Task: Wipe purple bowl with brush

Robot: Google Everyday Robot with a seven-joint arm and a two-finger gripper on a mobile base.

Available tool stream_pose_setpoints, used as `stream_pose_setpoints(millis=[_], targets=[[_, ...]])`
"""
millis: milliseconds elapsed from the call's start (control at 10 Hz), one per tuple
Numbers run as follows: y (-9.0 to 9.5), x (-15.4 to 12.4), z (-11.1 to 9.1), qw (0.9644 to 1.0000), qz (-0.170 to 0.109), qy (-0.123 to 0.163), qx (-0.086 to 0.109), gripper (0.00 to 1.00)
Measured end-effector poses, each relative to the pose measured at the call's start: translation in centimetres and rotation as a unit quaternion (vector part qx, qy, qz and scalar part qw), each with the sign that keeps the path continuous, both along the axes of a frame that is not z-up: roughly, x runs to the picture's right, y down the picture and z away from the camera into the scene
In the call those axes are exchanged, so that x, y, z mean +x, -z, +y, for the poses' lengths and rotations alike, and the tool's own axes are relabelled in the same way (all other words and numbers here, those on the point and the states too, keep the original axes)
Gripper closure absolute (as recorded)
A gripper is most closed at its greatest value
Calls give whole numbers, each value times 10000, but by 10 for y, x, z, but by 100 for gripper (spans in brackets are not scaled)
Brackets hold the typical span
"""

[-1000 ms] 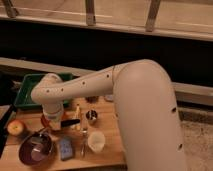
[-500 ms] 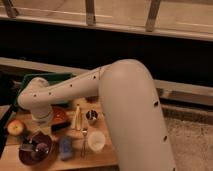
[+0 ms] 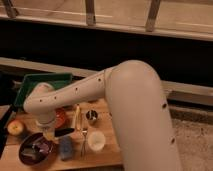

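Observation:
The purple bowl [image 3: 26,154] sits at the front left of the wooden table. My gripper [image 3: 48,133] hangs below the white wrist just above the bowl's right rim. It is shut on the brush [image 3: 64,132]. The black handle sticks out to the right past the gripper. The greyish bristle end [image 3: 37,148] reaches down into the bowl. The arm hides part of the orange-brown bowl [image 3: 61,119] behind the gripper.
An apple [image 3: 15,127] lies left of the bowl and a blue sponge [image 3: 65,148] right of it. A white cup [image 3: 96,140], a metal cup [image 3: 91,116], a yellow stick [image 3: 77,117] and a green tray [image 3: 44,79] are nearby. The table's front edge [image 3: 75,164] is close.
My arm has swung left and lowered, bringing the gripper and brush from beside the orange-brown bowl to over the purple bowl, with the bristles now inside it.

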State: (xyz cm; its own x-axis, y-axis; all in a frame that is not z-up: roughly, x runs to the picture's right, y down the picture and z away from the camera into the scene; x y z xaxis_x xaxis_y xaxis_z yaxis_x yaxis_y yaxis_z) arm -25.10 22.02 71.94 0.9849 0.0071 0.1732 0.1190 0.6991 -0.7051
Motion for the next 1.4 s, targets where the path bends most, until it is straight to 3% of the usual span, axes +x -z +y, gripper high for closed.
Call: stream_pose_setpoints(millis=[300,500,1000,1200,1400], targets=[[7,35,-3,9990,289,-339,95,100],[4,36,-15,9986,302,-395,197,100],[-13,-8,-47,9991,-55,-191,365,100],[-9,-17,-41,9991,-194,-132,351,100],[2,-26,-21,9989,-359,-160,268,100]])
